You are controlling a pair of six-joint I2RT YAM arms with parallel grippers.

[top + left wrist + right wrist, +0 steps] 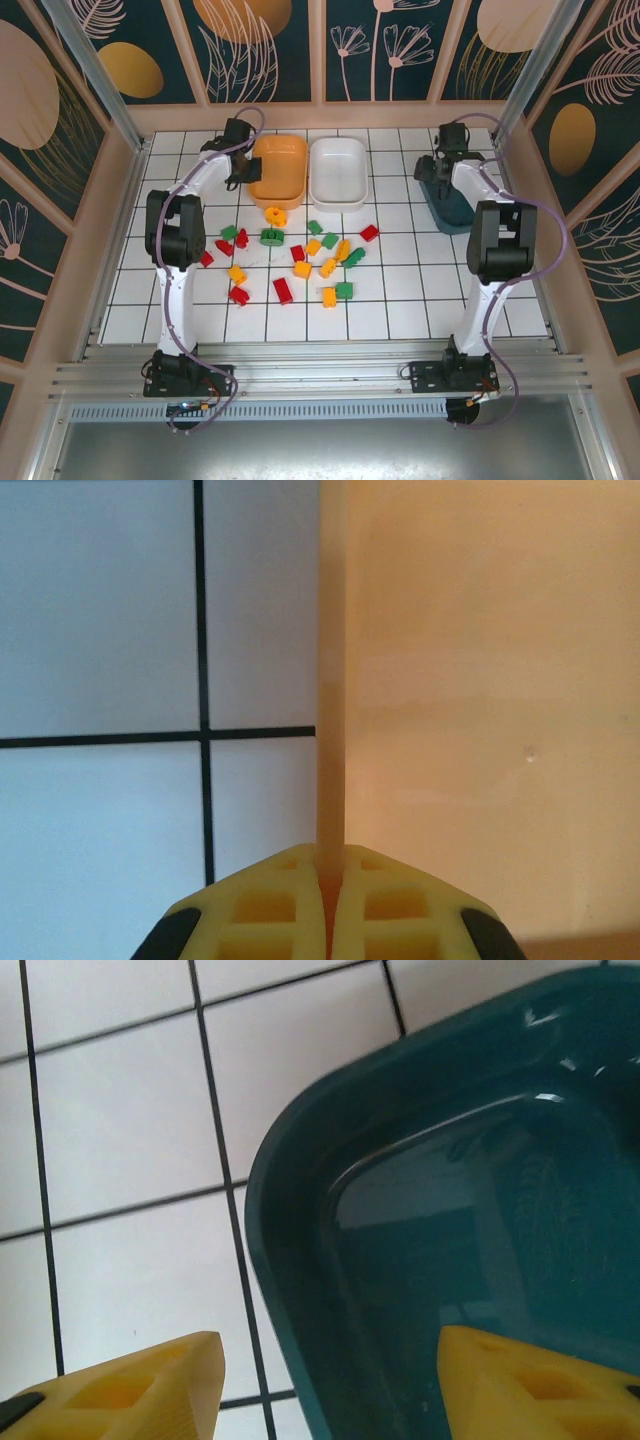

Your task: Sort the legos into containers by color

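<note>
Orange bin point(480, 680) wall seems pinched by the left end effector point(328, 882).

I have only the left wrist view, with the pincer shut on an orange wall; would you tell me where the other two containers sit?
Observer: The white bin sits directly beside the orange bin, on its right; the dark teal bin stands apart, farther right.
Operator: Thanks. What is the other arm doing?
Observer: The right pincer is open, straddling the dark teal bin's rim.
Operator: Is anything sorted yet?
Observer: The legos lie loose on the tiles in front of the bins; the white bin holds none.
</note>
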